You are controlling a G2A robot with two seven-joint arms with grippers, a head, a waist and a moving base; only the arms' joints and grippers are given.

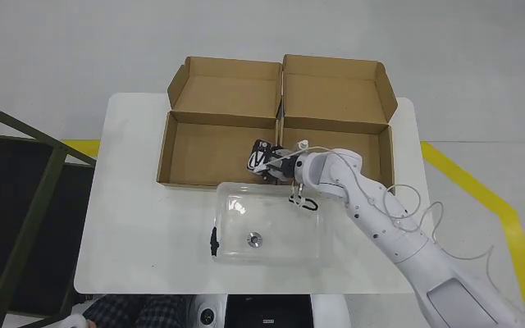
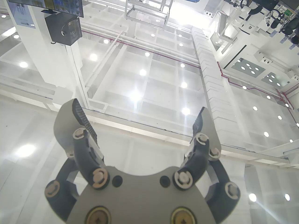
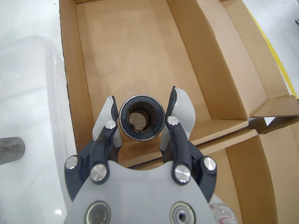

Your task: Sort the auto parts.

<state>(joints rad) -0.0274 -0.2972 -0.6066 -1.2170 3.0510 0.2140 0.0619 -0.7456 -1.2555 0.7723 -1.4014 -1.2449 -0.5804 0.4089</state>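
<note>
Scene: a white table (image 1: 131,205) seen from above, with two open cardboard boxes side by side in the upper centre of the frame and a clear plastic tray (image 1: 271,201) just below them.

Right claw: the right gripper (image 3: 143,93) is clenched on a cylindrical bearing (image 3: 153,117), a dark ring with a metal sleeve, pinched by its curved outer wall.

Where the part is: in the top view the bearing hangs over the right end of the left box (image 1: 205,156), close to the wall it shares with the right box (image 1: 361,143). It looks to be above the cardboard floor, not resting on it.

Left claw: the left gripper (image 2: 139,105) is spread wide with nothing between its fingers, and it points up at the ceiling.

Still in the tray: a small metal part (image 1: 255,239) lies near the tray's centre, and a black piece (image 1: 214,243) sits at its left edge.

Risk, slip: the pads meet a smooth, round surface along narrow lines, so the bearing could twist or slide out early.

Risk, wrong box: the part is near the dividing wall, so a drop from here could strike that wall and tip into the other box.

Risk, rolling: released on its side, the cylinder would likely roll along the box floor.

Risk, snag: a dark cable loop hangs from the arm over the tray's upper edge and could catch it.
</note>
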